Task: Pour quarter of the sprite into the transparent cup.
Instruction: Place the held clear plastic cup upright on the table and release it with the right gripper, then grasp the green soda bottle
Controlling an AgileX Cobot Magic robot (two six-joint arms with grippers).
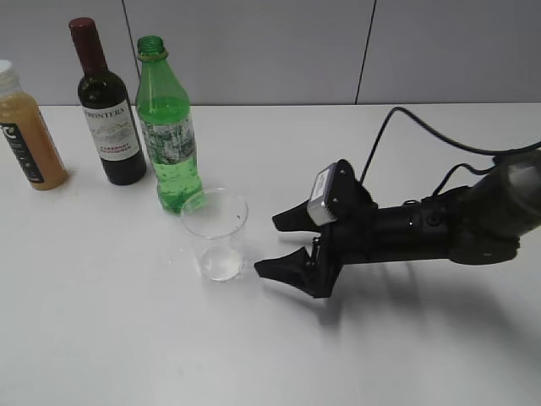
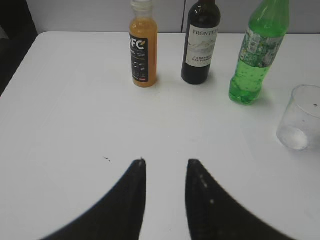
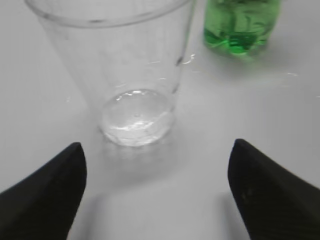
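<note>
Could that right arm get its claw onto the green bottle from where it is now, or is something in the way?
Probably not straight on. The right gripper is open and empty, but the transparent cup stands directly before it, with the sprite just behind. It would likely need to swing around or over the cup first.

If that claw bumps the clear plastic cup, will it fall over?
Probably it slides or tips easily: the clear cup looks thin-walled and nearly empty, so likely very light. Its base is narrower than its rim, which favours tipping. The open right claw would likely dent it if squeezed hard.
</note>
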